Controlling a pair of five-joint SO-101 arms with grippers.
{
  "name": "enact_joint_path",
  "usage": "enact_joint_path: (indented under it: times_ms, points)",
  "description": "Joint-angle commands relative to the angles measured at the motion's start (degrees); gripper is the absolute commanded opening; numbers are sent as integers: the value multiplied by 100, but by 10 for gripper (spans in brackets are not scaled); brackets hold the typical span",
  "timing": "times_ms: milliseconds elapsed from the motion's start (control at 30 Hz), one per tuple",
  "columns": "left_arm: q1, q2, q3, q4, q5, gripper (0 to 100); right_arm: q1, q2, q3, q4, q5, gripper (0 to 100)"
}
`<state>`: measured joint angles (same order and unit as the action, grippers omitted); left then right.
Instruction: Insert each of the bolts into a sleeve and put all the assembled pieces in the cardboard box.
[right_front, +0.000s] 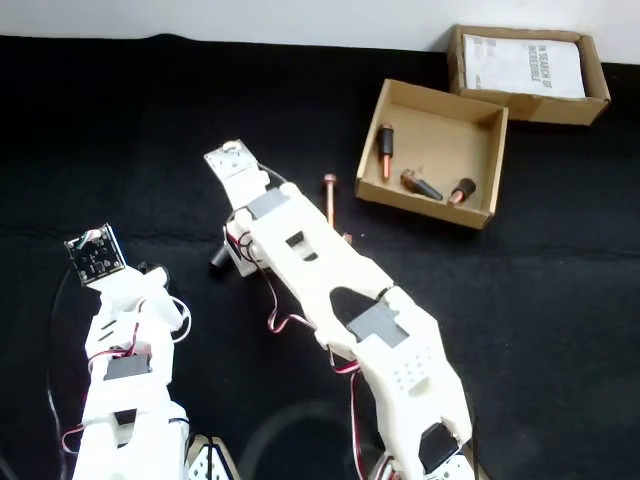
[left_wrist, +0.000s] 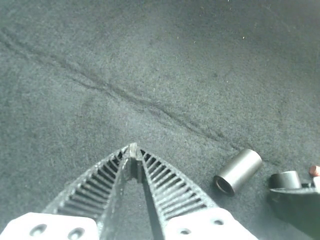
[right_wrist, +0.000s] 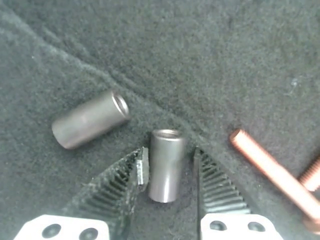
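Currently the count stands at two loose sleeves, two loose copper bolts, three assembled pieces and two cardboard boxes. The right arm (right_front: 330, 280) is stretched forward and low over the black table (right_front: 120, 120), with its wrist pitched downward. The left arm (right_front: 125, 340) is folded closer to its base and also points down at the table. The right end effector (right_wrist: 169, 155) is released, with its fingers apart on either side of the first sleeve (right_wrist: 166, 165). That sleeve lies on the table along the finger axis. One finger (right_wrist: 141, 167) appears to touch its side, and a narrow gap shows at the other finger. The second sleeve (right_wrist: 90, 125) lies on its side just outside the touching finger and apart from it, between the two end effectors. The first bolt (right_wrist: 270, 170) lies near the outside of the opposite finger, and the second bolt (right_wrist: 311, 175) lies just past the first. The left end effector (left_wrist: 133, 152) is clenched on nothing, its tips meeting over bare table, and the second sleeve is near it on one side. The open cardboard box (right_front: 445, 135) sits well beyond the right end effector. It holds the assembled pieces: one (right_front: 385, 150), two (right_front: 421, 185), three (right_front: 461, 190). The second box (right_front: 540, 107) stands just behind it and holds a printed sheet (right_front: 525, 65).
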<state>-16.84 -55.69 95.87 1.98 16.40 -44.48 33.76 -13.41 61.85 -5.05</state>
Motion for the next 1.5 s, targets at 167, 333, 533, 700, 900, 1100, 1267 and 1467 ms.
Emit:
enact_joint_path:
  times_ms: [167,333,533,700,900,1100,1267,1467]
  points:
    - [-57,-57,57,9,-18,9,189,242,-1209,716,70,9]
    - [-48,-31,57,-9,-26,9,673,207,-2062,1481,44,9]
    - [-31,-4,57,-9,-35,9,1437,207,-4268,3222,53,9]
    - [-31,-4,57,-18,-44,9,2035,136,-5965,3934,53,9]
    - [-31,-4,57,-18,-44,9,2457,-1235,-6316,3925,123,9]
    - [-31,-22,57,18,-44,9,2457,-2949,-6158,3925,642,9]
    - [-31,-40,57,18,-44,10,2791,-4664,-4523,3925,949,8]
    - [31,-40,57,26,-44,10,3925,-6826,-1921,3916,958,8]
